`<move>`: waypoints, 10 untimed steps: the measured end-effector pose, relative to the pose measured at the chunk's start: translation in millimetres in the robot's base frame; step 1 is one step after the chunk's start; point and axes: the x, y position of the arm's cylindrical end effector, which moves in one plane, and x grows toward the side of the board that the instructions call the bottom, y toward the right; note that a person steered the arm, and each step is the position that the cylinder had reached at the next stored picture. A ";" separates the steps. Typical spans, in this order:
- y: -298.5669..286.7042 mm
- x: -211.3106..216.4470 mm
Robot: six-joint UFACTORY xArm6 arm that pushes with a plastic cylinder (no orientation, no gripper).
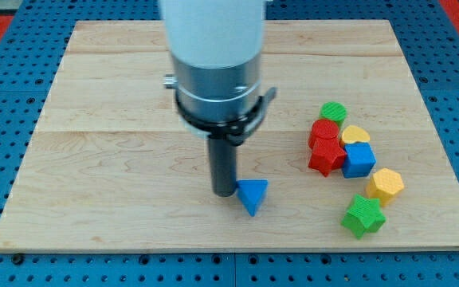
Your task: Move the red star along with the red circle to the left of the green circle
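Dark rod: my tip rests on the wooden board, a little below its middle and slightly toward the view's left of centre.
Grasp state: nothing to open or close here; I end in a plain rod, so nothing is gripped or released, and the tip can only push.
Nearest block: blue triangle, just beside my tip on the view's right; whether they touch I cannot tell.
Red star: in the cluster at the view's right, well apart from my tip, with the blue cube touching it on the view's right.
Red circle: directly above the red star in the view, pressed against it.
Green circle: at the top of the cluster, just above the red circle and slightly to the view's right of it.
Other blocks: yellow heart between the green circle and the blue cube; yellow hexagon and green star lower down toward the view's bottom right.
Progress: I judge the job undone; both red blocks sit below the green circle rather than at its left.
Remaining: get my tip over to the cluster, then nudge the red pair up and to the view's left, without dragging the green circle along.
Arm pose: the white and grey wrist housing hangs straight down over the board's middle, the rod vertical beneath it.
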 end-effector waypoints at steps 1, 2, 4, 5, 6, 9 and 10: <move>9.0 -19.5; 9.0 -31.7; 12.3 -52.4; 61.4 -38.3; 70.9 -12.6; 101.8 -89.1; 96.6 -100.6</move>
